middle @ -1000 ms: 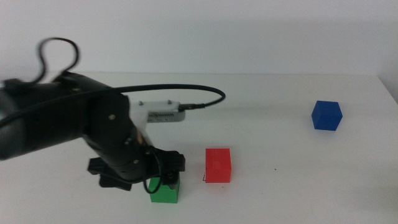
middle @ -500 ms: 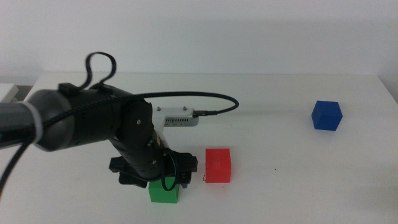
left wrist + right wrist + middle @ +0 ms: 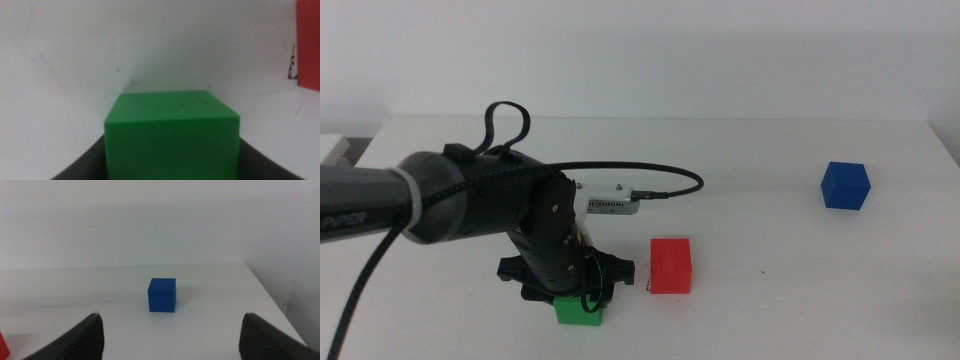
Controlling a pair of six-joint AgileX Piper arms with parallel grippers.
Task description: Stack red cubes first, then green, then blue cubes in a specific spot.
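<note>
Left gripper (image 3: 578, 300): lowered over the green cube (image 3: 579, 311), jaws on either side of it and closed against its sides.
Left arm: enters from the left, wrist bent steeply down to the table (image 3: 770, 230).
Green cube: on the table, just beside the red cube (image 3: 671, 265).
Red cube: on the marked spot (image 3: 648, 288).
Blue cube (image 3: 846, 185): well apart, far right.
Right gripper (image 3: 170, 332): spread wide, facing the blue cube from a distance.

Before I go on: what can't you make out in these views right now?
- Middle view: left gripper fingertips, hidden by its wrist over the green cube.
- Left wrist view: jaw contact with the green cube, cut off by the edge.
- Middle view: marked spot, mostly under the red cube.
</note>
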